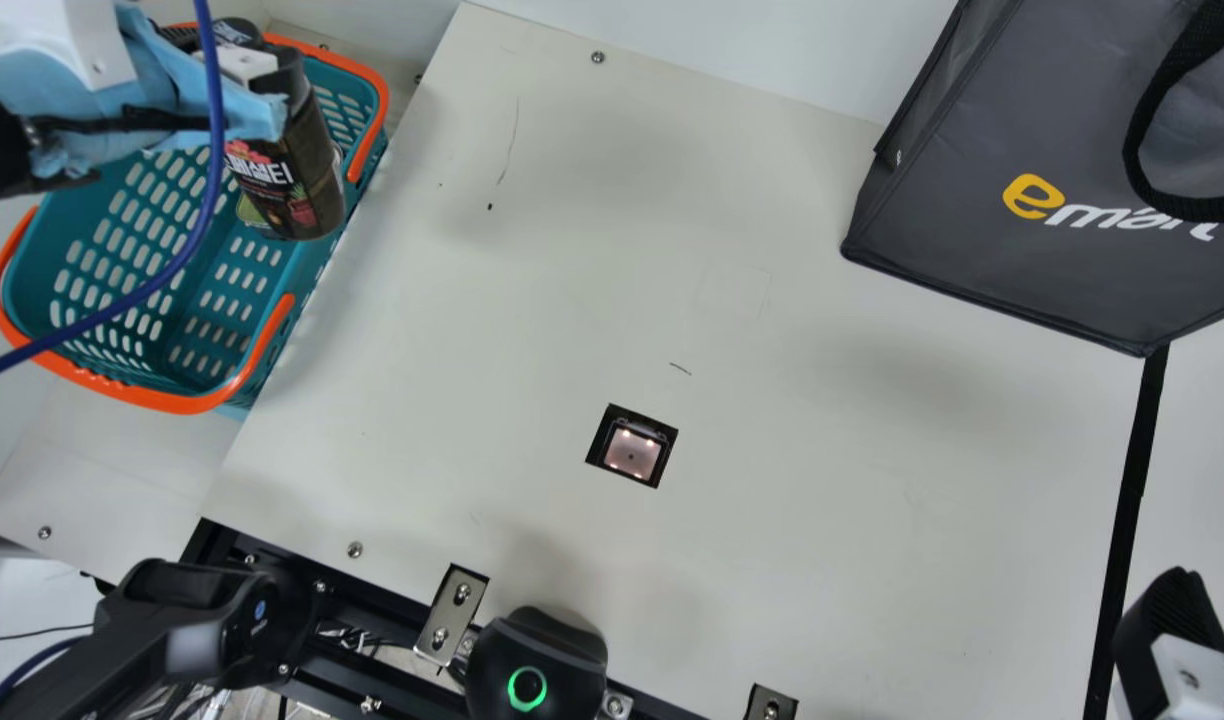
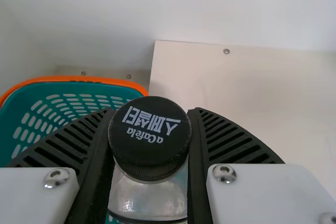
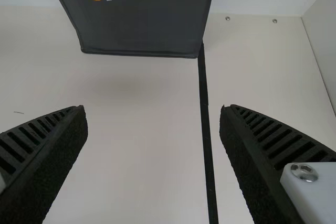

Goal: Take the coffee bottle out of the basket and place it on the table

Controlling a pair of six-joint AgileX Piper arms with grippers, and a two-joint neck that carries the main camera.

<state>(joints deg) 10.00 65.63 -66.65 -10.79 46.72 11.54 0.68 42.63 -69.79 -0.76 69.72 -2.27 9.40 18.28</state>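
Coffee bottle in the left claw, fingers closed on either side just below the black cap. Main view puts it over the desk-side part of the teal basket, overlapping the orange-trimmed edge. Right claw open, nothing between its fingers.

Step in hand, by my reading: lift-out, bottle apparently raised; whether its base fully clears the rim, cannot tell. Next move calls for carrying it sideways past that rim, over the bare desk, then lowering base first and letting go once it stands.

Orientation: cap end up, towards the left wrist, base down; long axis near vertical, any slight lean hard to judge. Label partly faces the desk side.
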